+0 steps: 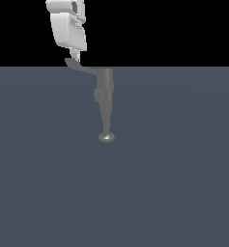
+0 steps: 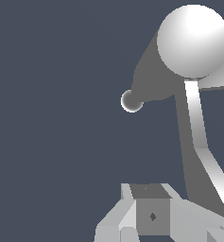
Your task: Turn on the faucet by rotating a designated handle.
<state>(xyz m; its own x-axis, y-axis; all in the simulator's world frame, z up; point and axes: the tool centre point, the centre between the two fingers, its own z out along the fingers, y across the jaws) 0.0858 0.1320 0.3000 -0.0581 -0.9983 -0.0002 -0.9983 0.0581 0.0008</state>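
white robot gripper nearest my wrist camera, jaw state I cannot tell | thin curved grey lever handle tip at fingertips | grey metal faucet beyond | rotation apparently still ahead

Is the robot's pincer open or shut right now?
Cannot tell: the pincer sits at the handle tip, fingers not distinguishable.

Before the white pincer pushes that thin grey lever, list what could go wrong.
1. The white pincer meets the thin curved grey lever only at its flattened tip, so it may slip off the end mid-push.
2. In the wrist view the lever runs beside the pincer fingers, not clearly between them; contact may be glancing.
3. The small grey metal faucet stands close, so a wide sweep could strike its body.
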